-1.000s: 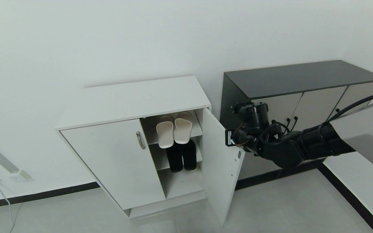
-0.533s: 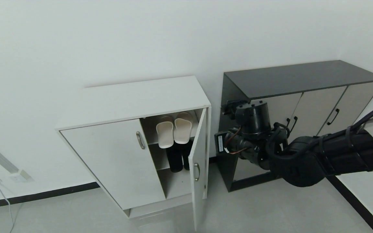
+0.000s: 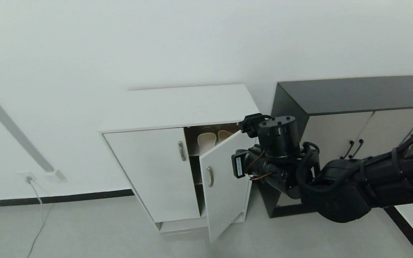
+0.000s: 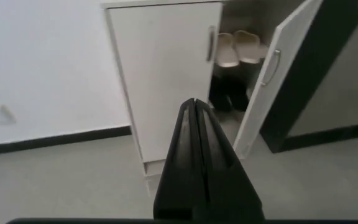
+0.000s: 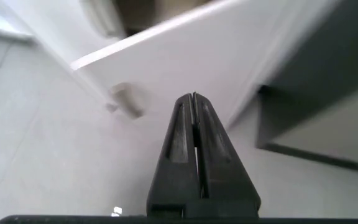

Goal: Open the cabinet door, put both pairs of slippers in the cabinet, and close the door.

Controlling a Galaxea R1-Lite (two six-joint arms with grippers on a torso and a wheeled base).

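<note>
- Against the wall stands the white cabinet (image 3: 181, 107), with its left door (image 3: 149, 168) shut and its right door (image 3: 228, 179) ajar, swung partway out from the front
- Through the gap we see the beige slippers (image 3: 208, 140) on the upper shelf, and the black slippers (image 4: 229, 93) on the shelf below them
- We find the right end effector (image 5: 194, 99) closed, fingers pressed together and gripping nothing; it sits close against the outer face of the right door, the side with the handle (image 3: 210, 176), and we cannot tell whether it touches the panel
- We see the left end effector (image 4: 194, 102) closed and empty too, pointing at the cabinet front from well apart
- Just beside the white cabinet, on its right, stands a dark cabinet (image 3: 353, 89)
</note>
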